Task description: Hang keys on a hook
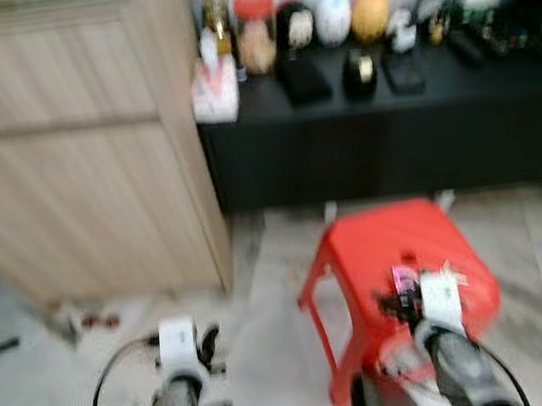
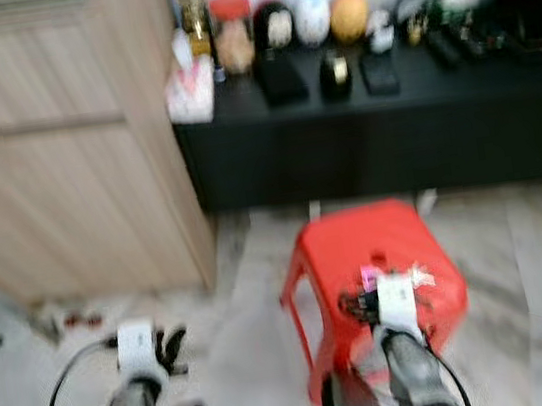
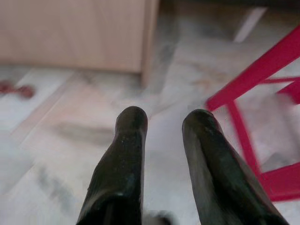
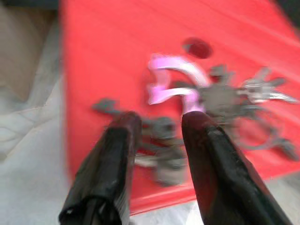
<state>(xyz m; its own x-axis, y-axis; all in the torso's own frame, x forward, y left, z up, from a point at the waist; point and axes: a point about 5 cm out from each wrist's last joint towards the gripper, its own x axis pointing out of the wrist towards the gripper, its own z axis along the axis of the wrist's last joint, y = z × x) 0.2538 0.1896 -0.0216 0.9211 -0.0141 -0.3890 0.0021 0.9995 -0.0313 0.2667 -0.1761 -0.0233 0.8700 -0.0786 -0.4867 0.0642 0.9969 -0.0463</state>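
A bunch of keys (image 4: pixel 206 101) with a pink strap (image 4: pixel 171 77) lies on the top of a red plastic stool (image 1: pixel 382 238). My right gripper (image 4: pixel 157 122) is open just over the stool, its two black fingers astride part of the key bunch (image 1: pixel 405 295). In the blurred eye views the right arm reaches over the stool's near side. My left gripper (image 3: pixel 164 119) is open above the bare floor to the left of the stool, holding nothing. No hook can be made out.
A wooden cabinet (image 1: pixel 70 140) stands at the left. Behind the stool runs a low black shelf (image 1: pixel 393 135) carrying a jar, round figures and small dark items. Small red bits (image 1: pixel 95 318) lie on the pale floor by the cabinet's foot.
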